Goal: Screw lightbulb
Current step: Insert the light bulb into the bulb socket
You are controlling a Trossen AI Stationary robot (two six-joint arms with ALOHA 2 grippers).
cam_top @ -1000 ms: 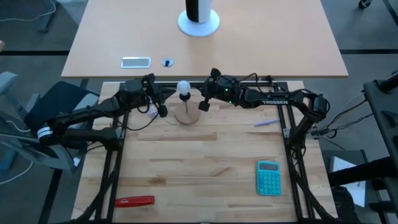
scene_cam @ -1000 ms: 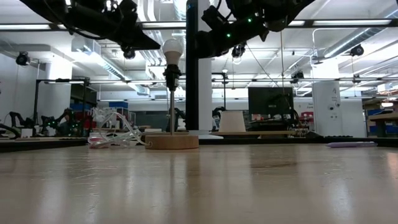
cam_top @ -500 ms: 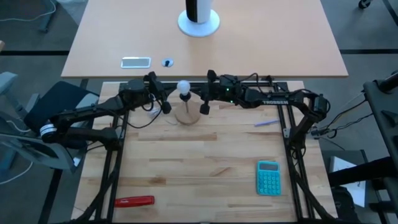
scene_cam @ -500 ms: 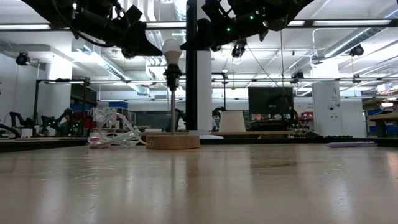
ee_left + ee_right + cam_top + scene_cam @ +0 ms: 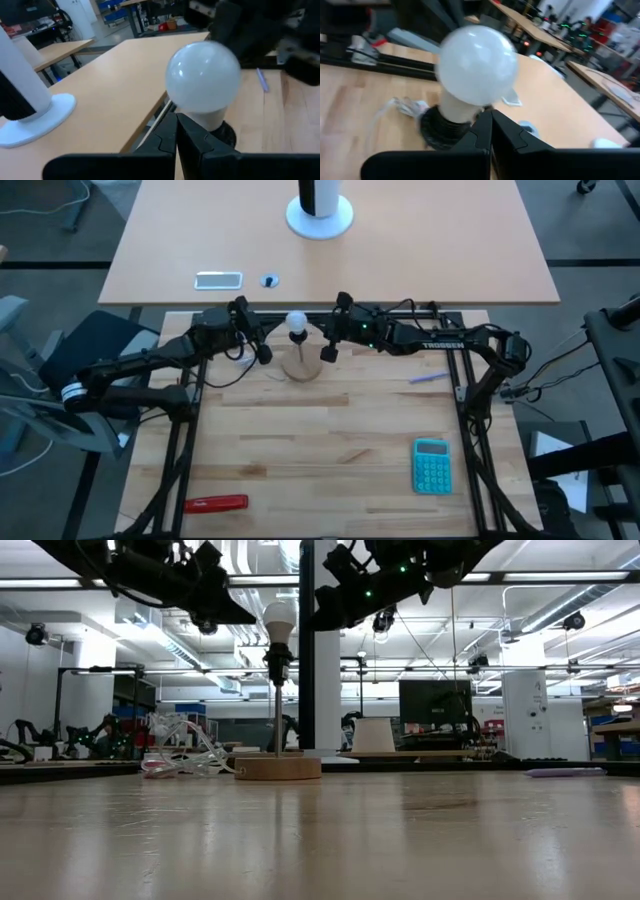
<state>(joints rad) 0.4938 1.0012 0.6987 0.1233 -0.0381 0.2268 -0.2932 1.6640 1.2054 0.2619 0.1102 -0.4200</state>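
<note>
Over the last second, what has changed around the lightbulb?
Very little. The left gripper edged toward the lightbulb and back again; the right gripper barely shifted. Both jaws stayed shut, holding nothing. The lightbulb stayed in its socket on the wooden stand.

Bright overhead strip lights, blurred wrist views

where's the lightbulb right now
The lightbulb sits atop the wooden stand at the table's far edge, between the shut left gripper and right gripper.
</note>
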